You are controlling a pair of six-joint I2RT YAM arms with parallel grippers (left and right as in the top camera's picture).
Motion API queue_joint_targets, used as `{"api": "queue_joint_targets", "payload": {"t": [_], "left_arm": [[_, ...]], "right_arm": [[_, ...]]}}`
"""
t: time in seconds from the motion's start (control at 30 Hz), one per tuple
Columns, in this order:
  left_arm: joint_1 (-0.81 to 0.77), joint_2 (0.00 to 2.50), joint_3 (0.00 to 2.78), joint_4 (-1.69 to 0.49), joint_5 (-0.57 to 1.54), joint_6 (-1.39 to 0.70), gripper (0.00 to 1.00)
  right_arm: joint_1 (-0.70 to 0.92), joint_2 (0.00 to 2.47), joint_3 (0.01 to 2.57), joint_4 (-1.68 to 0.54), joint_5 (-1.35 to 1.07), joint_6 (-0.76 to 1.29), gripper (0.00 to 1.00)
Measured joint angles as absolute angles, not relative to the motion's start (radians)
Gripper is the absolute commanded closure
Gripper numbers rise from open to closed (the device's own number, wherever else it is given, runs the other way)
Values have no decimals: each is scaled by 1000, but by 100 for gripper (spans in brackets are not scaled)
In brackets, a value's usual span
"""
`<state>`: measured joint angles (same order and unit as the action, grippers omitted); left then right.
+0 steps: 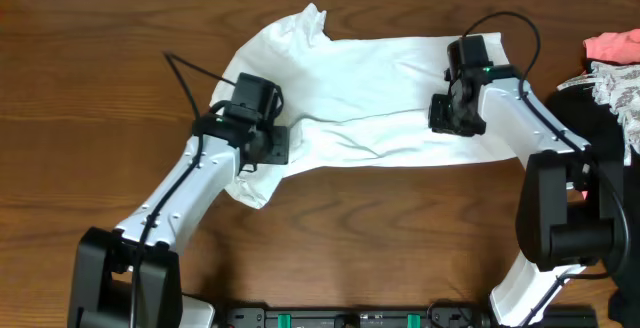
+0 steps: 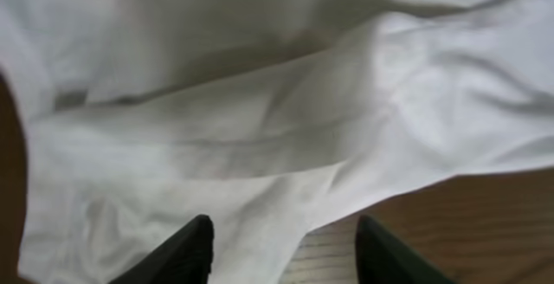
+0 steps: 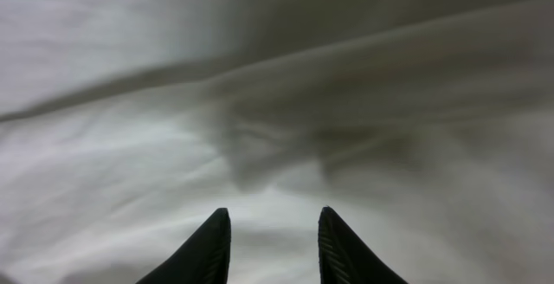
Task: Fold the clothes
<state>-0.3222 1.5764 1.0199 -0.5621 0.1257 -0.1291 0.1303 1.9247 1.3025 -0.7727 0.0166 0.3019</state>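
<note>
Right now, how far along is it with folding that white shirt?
Early. Done: the T-shirt lies spread out on the table, creased, no neat fold visible. In hand: left gripper and right gripper are open over its two ends. Remaining: grasping and every fold.

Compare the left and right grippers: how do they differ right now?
Left gripper sits at the T-shirt's edge, bare table showing between its fingers; right gripper has only cloth beneath it. Left gripper's fingers stand wider apart in its wrist view than right gripper's. Shared: both open, low over the shirt, gripping nothing.
</note>
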Motion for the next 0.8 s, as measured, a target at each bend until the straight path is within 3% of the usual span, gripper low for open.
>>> {"api": "queue_joint_targets", "payload": {"t": [0.17,0.8], "left_arm": [[-360,1599,1020,-510,128,-46,37],[-380,1745,1020,-405,108,56,37]], "right_arm": [[130,1925,1226,-693,49,302,69],[130,1907,1143,-575,62,301,62]]}}
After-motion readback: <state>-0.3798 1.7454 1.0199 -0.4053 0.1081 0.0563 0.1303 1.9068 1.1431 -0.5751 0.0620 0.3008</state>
